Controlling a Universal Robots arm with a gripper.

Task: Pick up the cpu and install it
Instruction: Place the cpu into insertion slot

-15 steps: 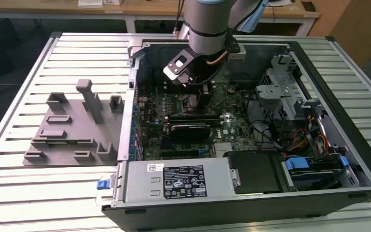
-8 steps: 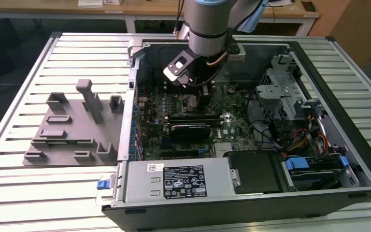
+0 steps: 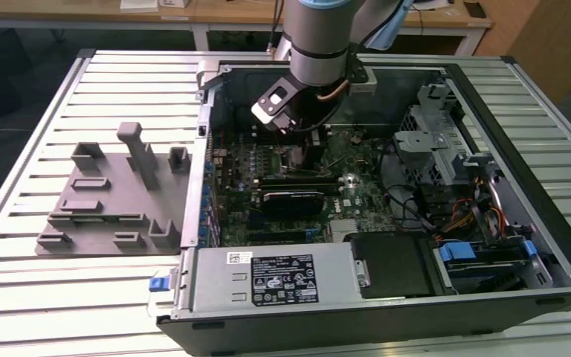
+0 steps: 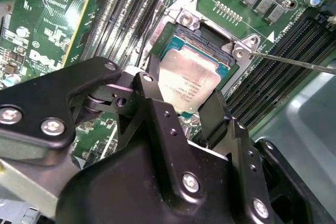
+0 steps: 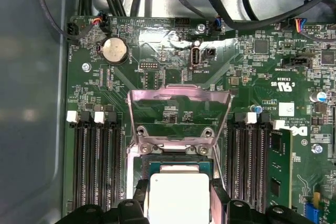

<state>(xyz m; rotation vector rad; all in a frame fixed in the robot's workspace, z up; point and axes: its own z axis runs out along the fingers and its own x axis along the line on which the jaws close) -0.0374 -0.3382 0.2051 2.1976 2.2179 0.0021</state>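
The arm reaches down into the open computer case (image 3: 385, 320), which occupies the centre and right of the exterior view on the slatted tabletop (image 3: 117, 82). The end effector (image 3: 302, 141) sits over the motherboard (image 3: 360, 190), in the upper centre of that view.

In both wrist views the end effector (image 4: 184, 98) (image 5: 178, 203) is clenched on the cpu (image 4: 191, 80) (image 5: 178, 195), with one finger (image 4: 214, 116) on each of two opposite edges. The cpu is silver side up, directly over the socket (image 4: 210, 51). Whether it is seated cannot be told. The load plate (image 5: 178, 111) stands raised. A grey fixture (image 3: 117, 201) lies on the tabletop at the exterior view's left.
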